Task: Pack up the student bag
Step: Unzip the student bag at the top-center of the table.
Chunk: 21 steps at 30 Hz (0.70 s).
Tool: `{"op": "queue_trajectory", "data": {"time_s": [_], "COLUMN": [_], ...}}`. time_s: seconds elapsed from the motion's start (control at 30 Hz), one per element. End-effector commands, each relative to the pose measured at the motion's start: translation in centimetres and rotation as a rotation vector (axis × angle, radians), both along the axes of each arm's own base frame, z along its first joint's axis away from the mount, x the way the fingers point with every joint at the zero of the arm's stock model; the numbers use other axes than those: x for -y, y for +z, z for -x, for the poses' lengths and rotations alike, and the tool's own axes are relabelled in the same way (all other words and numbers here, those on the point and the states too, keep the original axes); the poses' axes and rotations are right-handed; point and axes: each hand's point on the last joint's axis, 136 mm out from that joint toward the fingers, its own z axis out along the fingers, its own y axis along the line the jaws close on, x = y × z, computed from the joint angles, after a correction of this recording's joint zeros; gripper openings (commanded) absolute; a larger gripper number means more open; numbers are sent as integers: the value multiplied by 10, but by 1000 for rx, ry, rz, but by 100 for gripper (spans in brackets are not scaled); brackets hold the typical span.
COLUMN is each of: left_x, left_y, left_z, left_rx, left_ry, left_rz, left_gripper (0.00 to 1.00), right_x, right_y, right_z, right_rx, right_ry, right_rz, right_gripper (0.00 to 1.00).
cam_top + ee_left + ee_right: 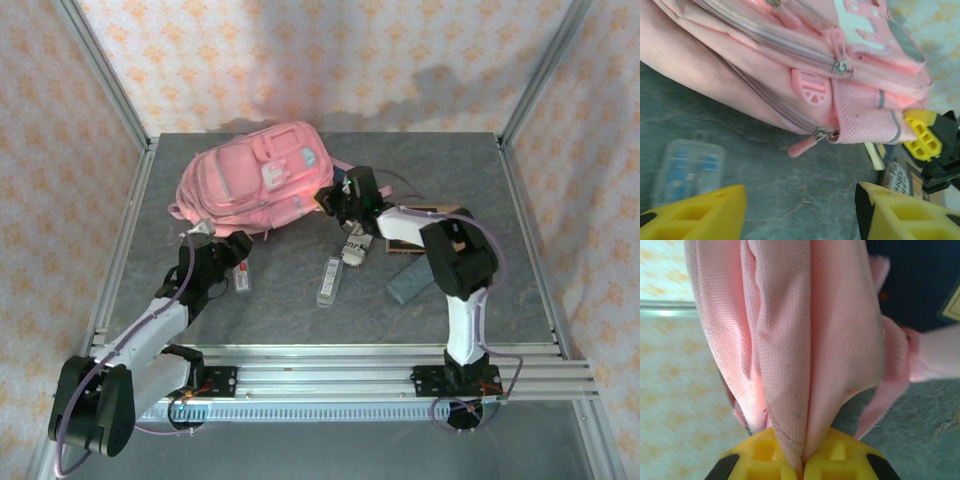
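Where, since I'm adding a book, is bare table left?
Bare table lies far right behind the right arm, and along the near rail below the clear case. It is crowded between the student bag and the dark flat item, where the right gripper pinches bag fabric.

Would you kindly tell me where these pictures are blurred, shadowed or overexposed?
Top external: sharp, soft shadows on the back wall. Left wrist: the student bag is fairly sharp; the clear case and the left claw blur. Right wrist: the bag's weave is crisp, a bright strip at the frame's edge is washed out.
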Motion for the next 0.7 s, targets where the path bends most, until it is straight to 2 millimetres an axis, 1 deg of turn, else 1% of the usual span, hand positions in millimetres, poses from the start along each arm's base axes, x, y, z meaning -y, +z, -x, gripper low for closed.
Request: {"op": "queue_trajectory", "data": {"time_s": [0.0, 0.07, 0.17, 0.23, 0.3, 0.4, 0.53, 0.67], "left_x": [21, 33, 52, 65, 78, 94, 104, 113], "left_y": [27, 31, 37, 40, 41, 41, 40, 46], "left_z": [-15, -20, -28, -32, -38, -48, -66, -88], "left_rx": [86, 99, 112, 125, 133, 143, 147, 159], "left_ry": [-64, -92, -139, -171, -198, -239, -281, -326], "left_rz": [-9, -16, -33, -52, -74, -93, -170, -273], "left_gripper": [60, 62, 64, 67, 69, 71, 74, 77], "right_x": [42, 60, 88, 98, 101, 98, 94, 89], "right_y": [91, 101, 112, 119, 121, 119, 115, 116], "right_z": [-28, -30, -27, -23, -21, -19, -17, -16], "right_rx": [167, 176, 194, 206, 210, 202, 192, 191], "right_ry": [-211, -280, -374, -402, -395, -366, -332, -303], "right_rz": [-140, -127, -133, -129, -121, -110, -111, -114], "right_gripper": [0, 0, 0, 0, 0, 0, 0, 0]}}
